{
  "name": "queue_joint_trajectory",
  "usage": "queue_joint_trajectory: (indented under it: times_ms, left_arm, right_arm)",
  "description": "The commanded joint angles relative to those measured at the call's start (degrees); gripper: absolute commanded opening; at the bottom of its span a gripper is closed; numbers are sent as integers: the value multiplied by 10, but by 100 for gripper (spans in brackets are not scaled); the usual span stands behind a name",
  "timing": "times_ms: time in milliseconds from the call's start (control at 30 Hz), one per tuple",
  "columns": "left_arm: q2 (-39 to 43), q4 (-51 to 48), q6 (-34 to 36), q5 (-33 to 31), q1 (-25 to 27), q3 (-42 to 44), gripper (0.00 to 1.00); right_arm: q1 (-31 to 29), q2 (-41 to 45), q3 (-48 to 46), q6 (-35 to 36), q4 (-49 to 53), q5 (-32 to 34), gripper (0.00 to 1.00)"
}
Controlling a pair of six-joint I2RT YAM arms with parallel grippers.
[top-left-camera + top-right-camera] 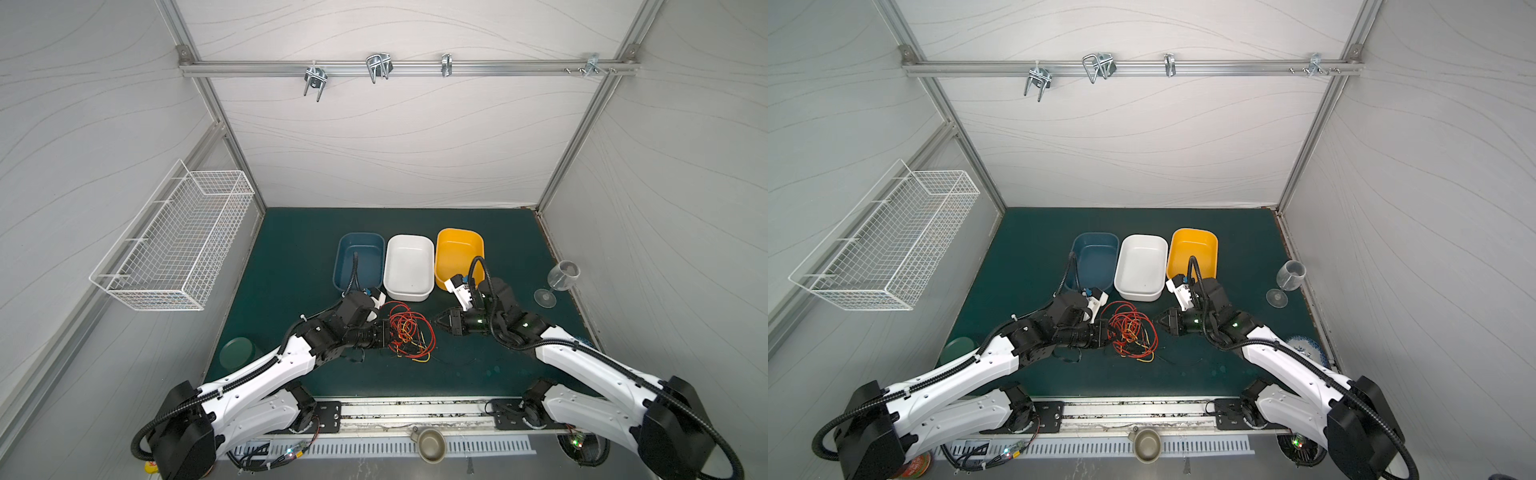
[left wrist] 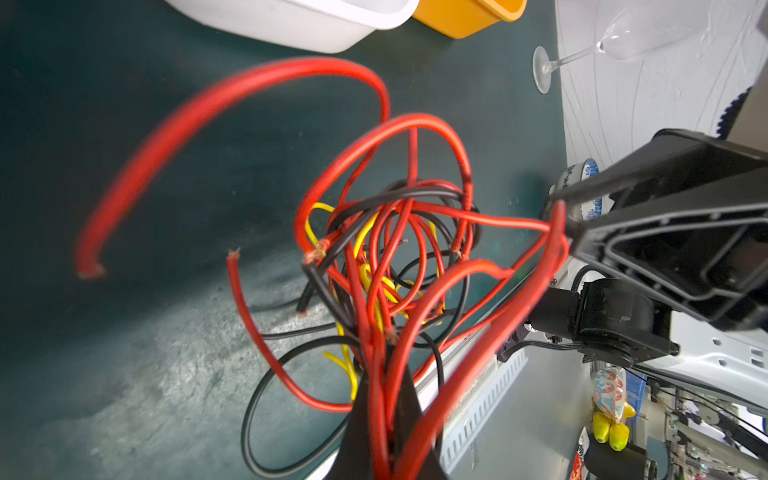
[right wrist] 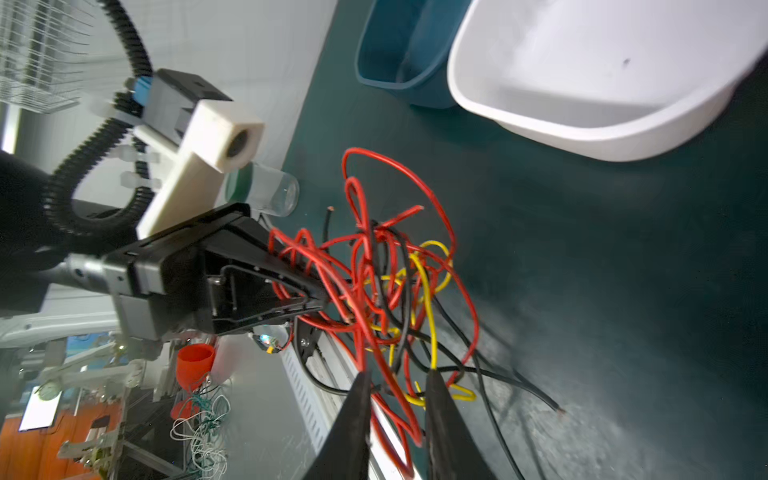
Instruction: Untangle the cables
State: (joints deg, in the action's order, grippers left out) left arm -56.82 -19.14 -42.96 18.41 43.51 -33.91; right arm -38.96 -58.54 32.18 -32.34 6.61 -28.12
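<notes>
The cables (image 1: 409,332), a knot of red, black and yellow strands, sit near the middle of the green desk (image 1: 291,257). The left claw (image 1: 390,332), at the knot's 9 o'clock, is pressed together on a bundle of red strands, probably as an anchor so the knot cannot slide. The right claw (image 1: 437,321), at 3 o'clock, stands slightly spread. In its wrist view, red loops pass between its fingers (image 3: 361,411) unpinched, so it grips nothing. At 12 o'clock stand the blue tub (image 1: 359,257), white tub (image 1: 409,266) and yellow tub (image 1: 457,253), likely there for sorted strands.
</notes>
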Motion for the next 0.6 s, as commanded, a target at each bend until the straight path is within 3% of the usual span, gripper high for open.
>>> queue_joint_trajectory:
  times_ms: [0, 300, 567]
  left_arm:
    - [2, 6, -20, 28, 0, -25, 0]
    - [-8, -14, -24, 41, 1, -43, 0]
    - [-8, -2, -34, 43, 1, -40, 0]
  right_arm:
    - [2, 1, 5, 9, 48, 21, 29]
    - [-34, 52, 15, 12, 47, 17, 28]
    - [-96, 10, 11, 14, 18, 53, 29]
